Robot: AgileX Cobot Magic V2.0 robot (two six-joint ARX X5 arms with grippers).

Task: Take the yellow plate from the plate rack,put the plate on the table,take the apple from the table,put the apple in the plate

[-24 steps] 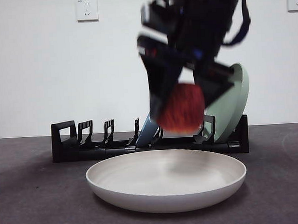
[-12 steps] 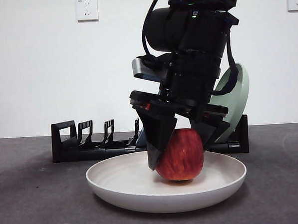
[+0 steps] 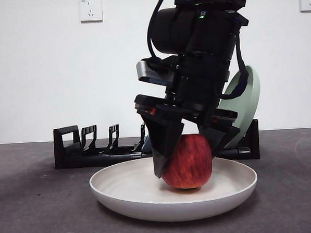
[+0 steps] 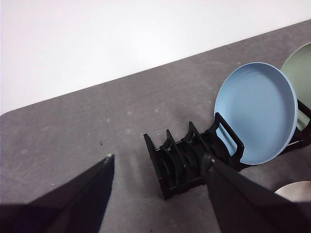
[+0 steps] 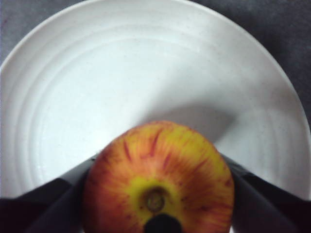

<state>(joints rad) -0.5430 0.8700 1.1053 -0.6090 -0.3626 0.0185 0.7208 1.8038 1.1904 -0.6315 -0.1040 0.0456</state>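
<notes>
Since a second ago the right gripper (image 3: pixel 186 154) has come down from in front of the plate rack (image 3: pixel 74 149), and the apple (image 3: pixel 188 162) now sits in the yellow plate (image 3: pixel 123 194); over the last half second almost nothing has shifted. Its black wedge-shaped fingers (image 3: pixel 165 147) are opening at the apple's two flanks, letting go of it, with the fruit's underside touching the plate floor a little toward three o'clock of centre. The apple is blocky, glossy red streaked with yellow; in the right wrist view its stem dimple (image 5: pixel 154 199), ringed in orange-yellow, faces straight up, so its axis stands upright. The plate is a matte, cream, wide shallow round with a raised rim and faint concentric rings, lying flat on the rough dark grey table (image 3: pixel 40 206). Behind it the long black rack of looped dividers runs from nine to three o'clock, holding a light blue plate (image 4: pixel 257 114) and a sage green plate (image 3: pixel 246 106) leaning on edge. The left gripper (image 4: pixel 158 162) hangs well short of the rack's end, fingers spread apart, holding nothing.
</notes>
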